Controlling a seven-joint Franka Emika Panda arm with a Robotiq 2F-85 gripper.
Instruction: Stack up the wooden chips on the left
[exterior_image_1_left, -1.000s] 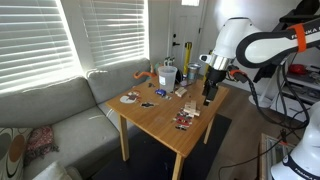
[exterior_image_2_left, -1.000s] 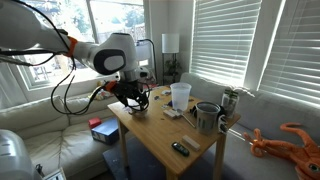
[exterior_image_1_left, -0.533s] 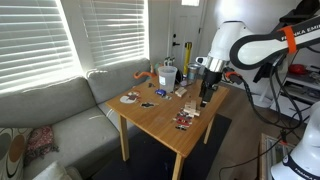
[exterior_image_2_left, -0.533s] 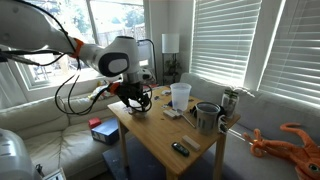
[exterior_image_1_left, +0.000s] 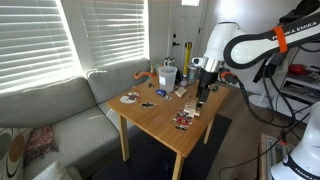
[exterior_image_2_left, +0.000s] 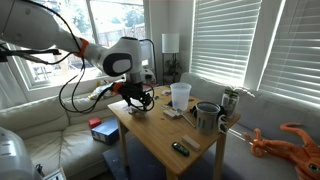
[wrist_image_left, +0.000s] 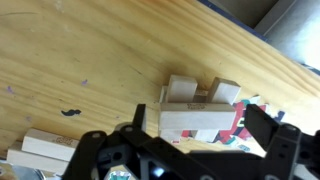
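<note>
The wooden chips (wrist_image_left: 196, 120) are pale tan blocks on the wooden table (wrist_image_left: 90, 60). In the wrist view one long chip lies across two shorter ones (wrist_image_left: 182, 88), on top of red and dark cards. Another chip (wrist_image_left: 48, 146) lies at the lower left. My gripper (wrist_image_left: 202, 128) is open. Its dark fingers hang just above the cluster, one on each side of the long chip, not touching it. In both exterior views the gripper (exterior_image_1_left: 203, 97) (exterior_image_2_left: 134, 104) hangs low over the table near its edge, and the chips there are too small to make out.
A white cup (exterior_image_2_left: 180, 95), a metal mug (exterior_image_2_left: 207, 117) and a small dark item (exterior_image_2_left: 180, 148) stand on the table. A round white plate (exterior_image_1_left: 130, 98) lies near the sofa (exterior_image_1_left: 50, 110). The dark-and-red cluster (exterior_image_1_left: 183, 122) sits near the table's front edge.
The arm has shifted a little sideways over the table and sits slightly lower over the chips. Nothing has been taken hold of.
</note>
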